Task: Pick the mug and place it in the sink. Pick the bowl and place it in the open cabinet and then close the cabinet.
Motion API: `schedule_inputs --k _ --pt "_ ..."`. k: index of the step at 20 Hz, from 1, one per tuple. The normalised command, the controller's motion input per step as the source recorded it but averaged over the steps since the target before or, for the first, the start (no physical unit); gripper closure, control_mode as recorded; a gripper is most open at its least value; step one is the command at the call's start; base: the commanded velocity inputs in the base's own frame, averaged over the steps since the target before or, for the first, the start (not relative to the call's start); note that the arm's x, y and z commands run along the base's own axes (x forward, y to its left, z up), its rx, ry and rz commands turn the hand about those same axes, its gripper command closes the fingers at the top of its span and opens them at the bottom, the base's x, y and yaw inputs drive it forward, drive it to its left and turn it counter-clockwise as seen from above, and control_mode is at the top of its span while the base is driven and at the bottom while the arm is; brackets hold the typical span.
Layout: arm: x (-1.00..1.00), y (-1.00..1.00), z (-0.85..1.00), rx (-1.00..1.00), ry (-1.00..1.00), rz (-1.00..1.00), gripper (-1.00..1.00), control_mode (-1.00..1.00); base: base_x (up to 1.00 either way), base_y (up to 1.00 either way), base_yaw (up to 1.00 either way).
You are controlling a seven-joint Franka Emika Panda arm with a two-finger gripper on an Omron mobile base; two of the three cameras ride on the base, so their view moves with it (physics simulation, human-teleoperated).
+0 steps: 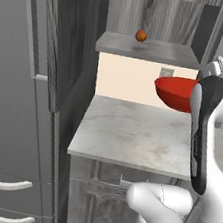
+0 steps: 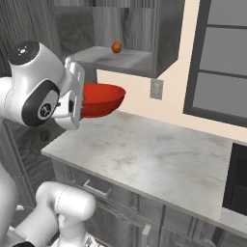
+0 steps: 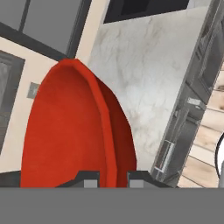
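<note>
Marble counter [image 2: 159,159] runs across the middle of the frame, with the open cabinet [image 2: 120,60] above it at upper centre. The gripper [image 3: 113,177] is pinched shut on the rim of the red bowl [image 2: 101,100], carrying it level above the counter, probably so it clears the shelf edge beside the little orange ball [image 2: 116,47].

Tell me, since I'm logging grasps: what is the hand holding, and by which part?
The hand holds the red bowl by its rim, one finger on each side of the wall, lifted above the counter.

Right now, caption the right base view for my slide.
Jaws clamp the red bowl above the marble counter, below the open cabinet.
</note>
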Motion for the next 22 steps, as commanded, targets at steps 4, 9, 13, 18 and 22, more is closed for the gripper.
schedule_inputs --k 4,9,13,18,22 --pt "0.0 0.01 0.41 0.0 -0.18 0.06 1.0 -1.0 0.0 0.0 0.0" --pt "0.0 0.17 0.26 0.0 -0.09 0.04 1.0 -1.0 0.0 0.0 0.0" --pt "0.08 0.44 0.25 -0.03 -0.13 0.0 1.0 -1.0 0.0 0.0 0.0" --pt "0.13 0.4 0.29 -0.06 -0.19 0.0 1.0 -1.0 0.0 0.0 0.0" --pt "0.08 0.12 0.44 0.0 -0.12 0.0 1.0 -1.0 0.0 0.0 0.0"
